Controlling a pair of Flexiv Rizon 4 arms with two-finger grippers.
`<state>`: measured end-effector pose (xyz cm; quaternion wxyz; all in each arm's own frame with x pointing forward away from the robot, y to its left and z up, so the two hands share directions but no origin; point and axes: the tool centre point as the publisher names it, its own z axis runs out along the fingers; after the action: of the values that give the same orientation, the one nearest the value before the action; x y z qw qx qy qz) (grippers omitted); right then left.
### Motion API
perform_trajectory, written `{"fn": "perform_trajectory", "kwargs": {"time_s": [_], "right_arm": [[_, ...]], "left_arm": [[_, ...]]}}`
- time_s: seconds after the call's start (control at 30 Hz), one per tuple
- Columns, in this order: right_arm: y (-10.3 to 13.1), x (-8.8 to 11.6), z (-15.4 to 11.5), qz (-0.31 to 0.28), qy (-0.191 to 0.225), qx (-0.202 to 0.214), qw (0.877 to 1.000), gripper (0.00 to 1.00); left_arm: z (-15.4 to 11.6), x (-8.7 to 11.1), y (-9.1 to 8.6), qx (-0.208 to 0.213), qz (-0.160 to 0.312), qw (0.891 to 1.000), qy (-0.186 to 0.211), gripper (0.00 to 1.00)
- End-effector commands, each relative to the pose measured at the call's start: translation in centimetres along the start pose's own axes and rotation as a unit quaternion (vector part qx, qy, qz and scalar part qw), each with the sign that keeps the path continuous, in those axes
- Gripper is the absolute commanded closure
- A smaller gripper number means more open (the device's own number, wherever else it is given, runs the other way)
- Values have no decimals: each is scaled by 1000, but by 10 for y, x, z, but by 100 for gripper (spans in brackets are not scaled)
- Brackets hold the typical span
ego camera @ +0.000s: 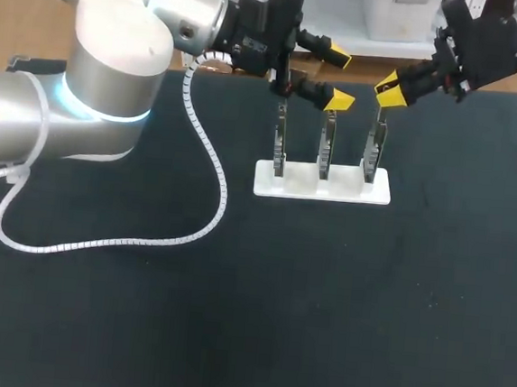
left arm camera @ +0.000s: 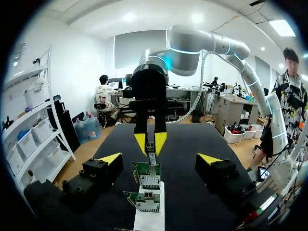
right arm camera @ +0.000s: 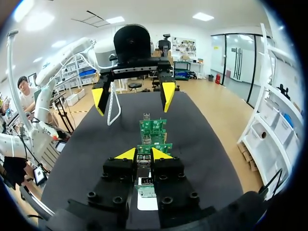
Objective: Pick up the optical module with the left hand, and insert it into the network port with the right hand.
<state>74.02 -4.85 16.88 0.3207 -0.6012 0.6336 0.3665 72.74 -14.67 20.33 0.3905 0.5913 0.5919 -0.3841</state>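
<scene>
My right tool is closed on the module, a small metal block between its yellow tips. It is just above the nearest of the three boards, which stand upright in a white stand on the black counter. My left tool hangs open above the row of boards and holds nothing.

I judge the module to be light and stiff, with smooth metal sides that can slip. The hold is best on its two flat sides, near the back end, so the nose stays free. The thin boards probably bend if pushed sideways, so the push should go straight along the port.

The head view shows which board each tool is over, but the yellow tips hide the module there. The right wrist view shows the grip closely, and the left wrist view shows it from the opposite side. The port itself I cannot make out with certainty.
</scene>
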Motion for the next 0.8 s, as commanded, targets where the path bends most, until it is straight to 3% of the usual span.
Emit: {"fn": "perform_trajectory", "kwargs": {"time_s": [0.03, 0.3, 0.6, 0.8], "right_arm": [[0, 2, -1, 1, -3, 2, 1000, 100], [0, -8, -11, -11, -13, 11, 1000, 100], [-1, 4, -4, 3, 0, 5, 1000, 100], [0, 2, -4, 2, -1, 1, 1000, 100]], "left_arm": [[0, 0, -1, -2, -1, 1000, 1, 0], [0, 0, -1, -2, -1, 1000, 1, 0], [0, 0, -1, -2, -1, 1000, 1, 0], [0, 0, -1, -2, -1, 1000, 1, 0]]}}
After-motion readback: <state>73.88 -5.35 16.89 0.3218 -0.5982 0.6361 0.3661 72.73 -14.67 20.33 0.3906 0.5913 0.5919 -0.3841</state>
